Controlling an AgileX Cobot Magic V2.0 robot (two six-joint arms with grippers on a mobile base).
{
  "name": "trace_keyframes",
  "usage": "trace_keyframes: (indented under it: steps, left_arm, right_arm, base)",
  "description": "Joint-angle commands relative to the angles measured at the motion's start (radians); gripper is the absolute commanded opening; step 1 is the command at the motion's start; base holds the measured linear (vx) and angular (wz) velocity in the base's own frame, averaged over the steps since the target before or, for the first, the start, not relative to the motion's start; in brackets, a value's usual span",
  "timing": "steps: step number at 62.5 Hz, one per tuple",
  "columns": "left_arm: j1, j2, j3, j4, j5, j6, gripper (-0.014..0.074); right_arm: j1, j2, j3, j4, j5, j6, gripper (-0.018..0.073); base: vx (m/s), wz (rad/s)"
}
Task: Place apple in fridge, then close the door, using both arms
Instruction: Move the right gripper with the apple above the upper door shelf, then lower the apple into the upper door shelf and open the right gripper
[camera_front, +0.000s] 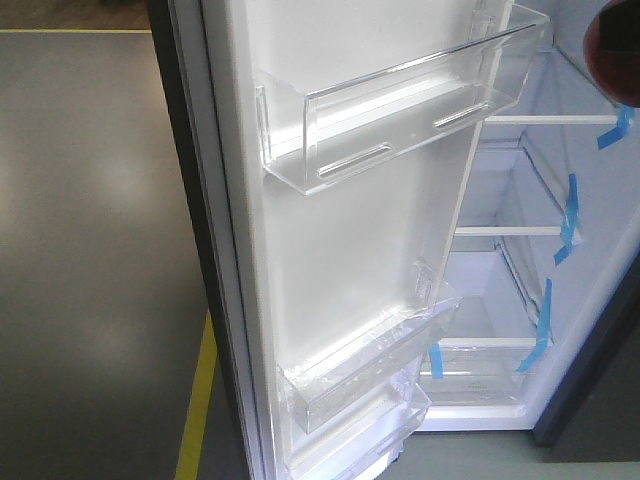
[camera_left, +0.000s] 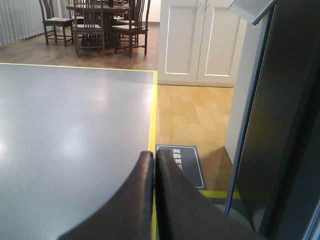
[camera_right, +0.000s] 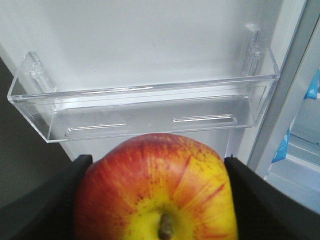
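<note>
My right gripper (camera_right: 157, 161) is shut on the apple (camera_right: 155, 192), which is red with a yellow patch around its stem and sits between the black fingers (camera_right: 60, 200). Just ahead of it is the upper clear bin (camera_right: 150, 112) on the white inner liner of the open door (camera_front: 340, 250). A blurred dark red shape (camera_front: 612, 50) at the front view's top right edge looks like the apple. The fridge (camera_front: 500, 300) stands open at the right, showing white walls, shelves and blue tape. My left gripper (camera_left: 154, 156) is shut on nothing, beside the door's dark outer face (camera_left: 295, 125).
A lower clear bin (camera_front: 370, 370) hangs on the door. A yellow line (camera_front: 200, 390) edges the grey floor, and a dark mat with white lettering (camera_left: 186, 165) lies on the wood floor. White cabinets (camera_left: 200, 40) and a table with chairs (camera_left: 95, 25) stand far behind.
</note>
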Motion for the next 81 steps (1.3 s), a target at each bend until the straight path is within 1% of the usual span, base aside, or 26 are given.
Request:
trace_keyframes:
  steps: [1, 5, 8, 12, 15, 16, 17, 19, 20, 21, 22, 24, 27, 31, 32, 37, 41, 46, 60, 67, 73, 81]
  left_arm:
    - [-0.003, -0.016, 0.028, -0.007, -0.071, -0.008, -0.0006]
    - [-0.003, -0.016, 0.028, -0.007, -0.071, -0.008, -0.0006]
    - [-0.003, -0.016, 0.028, -0.007, -0.071, -0.008, -0.0006]
    - [-0.003, -0.016, 0.028, -0.007, -0.071, -0.008, -0.0006]
    - [-0.003, -0.016, 0.028, -0.007, -0.071, -0.008, -0.0006]
    - [-0.003, -0.016, 0.028, -0.007, -0.071, -0.008, -0.0006]
    - [-0.003, -0.016, 0.028, -0.007, -0.071, -0.008, -0.0006]
    - [-0.003, -0.016, 0.028, -0.007, -0.071, -0.008, -0.0006]
    - [-0.003, -0.016, 0.028, -0.007, -0.071, -0.008, -0.0006]
    - [-0.003, -0.016, 0.028, -0.007, -0.071, -0.008, -0.0006]
    - [-0.003, -0.016, 0.028, -0.007, -0.071, -0.008, -0.0006]
    - [-0.003, -0.016, 0.028, -0.007, -0.071, -0.008, -0.0006]
    - [-0.003, -0.016, 0.028, -0.007, -0.071, -0.008, -0.0006]
    - [-0.003, -0.016, 0.028, -0.007, -0.071, -0.008, -0.0006]
    - [-0.003, -0.016, 0.028, -0.007, -0.071, -0.008, -0.0006]
    - [-0.003, -0.016, 0.028, -0.007, -0.071, -0.008, -0.0006]
    - [-0.003, -0.016, 0.028, -0.007, -0.071, -0.008, -0.0006]
    - [-0.003, -0.016, 0.028, -0.007, -0.071, -0.008, -0.0006]
    - [-0.003, -0.016, 0.028, -0.007, -0.071, -0.008, -0.0006]
    - [-0.003, -0.016, 0.028, -0.007, -0.071, -0.008, -0.0006]
    - [-0.003, -0.016, 0.028, -0.007, -0.071, -0.008, -0.0006]
    - [-0.003, -0.016, 0.028, -0.007, -0.071, -0.008, -0.0006]
  right_arm:
    - [-0.006, -0.019, -0.028, 0.051, -0.069, -0.012, 0.0069]
    - [-0.006, -0.019, -0.028, 0.074, -0.104, -0.012, 0.0069]
    - [-0.006, -0.017, -0.028, 0.119, -0.150, -0.013, 0.0069]
    - [-0.006, -0.010, -0.028, 0.235, -0.213, -0.028, 0.0069]
    - [-0.006, 0.003, -0.028, 0.357, -0.249, -0.098, 0.0069]
    - [-0.006, 0.008, -0.028, 0.412, -0.258, -0.123, 0.0069]
    - [-0.005, 0.014, -0.028, 0.431, -0.260, -0.151, 0.0069]
    - [0.001, 0.029, -0.028, 0.536, -0.270, -0.227, 0.0069]
    - [0.006, 0.040, -0.028, 0.567, -0.272, -0.273, 0.0069]
    - [0.012, 0.048, -0.028, 0.595, -0.275, -0.288, 0.0069]
    - [0.019, 0.057, -0.028, 0.621, -0.275, -0.331, 0.0069]
    - [0.035, 0.076, -0.029, 0.670, -0.278, -0.383, 0.0069]
    - [0.068, 0.110, -0.029, 0.708, -0.282, -0.445, 0.0069]
    - [0.118, 0.151, -0.029, 0.713, -0.303, -0.492, 0.0069]
    - [0.146, 0.171, -0.029, 0.707, -0.310, -0.510, 0.0069]
    - [0.217, 0.224, -0.029, 0.675, -0.394, -0.577, 0.0069]
    - [0.255, 0.257, -0.029, 0.643, -0.467, -0.596, 0.0069]
    - [0.266, 0.288, -0.029, 0.626, -0.524, -0.595, 0.0069]
    - [0.263, 0.348, -0.029, 0.616, -0.533, -0.587, 0.0098]
    - [0.263, 0.375, -0.029, 0.616, -0.524, -0.587, 0.0166]
    - [0.263, 0.390, -0.029, 0.616, -0.518, -0.587, 0.0272]
    - [0.263, 0.395, -0.029, 0.616, -0.520, -0.587, 0.0439]
  base:
    - [0.00, 0.00]
    - [0.00, 0.00]
    - [0.00, 0.00]
    - [0.00, 0.00]
    - [0.00, 0.00]
    - [0.00, 0.00]
    - [0.00, 0.00]
    - [0.00, 0.00]
    - [0.00, 0.00]
    - [0.00, 0.00]
    - [0.00, 0.00]
    - [0.00, 0.00]
    - [0.00, 0.00]
    - [0.00, 0.00]
    - [0.00, 0.00]
    - [0.00, 0.00]
    - [0.00, 0.00]
    - [0.00, 0.00]
    - [0.00, 0.00]
    - [0.00, 0.00]
    - [0.00, 0.00]
    - [0.00, 0.00]
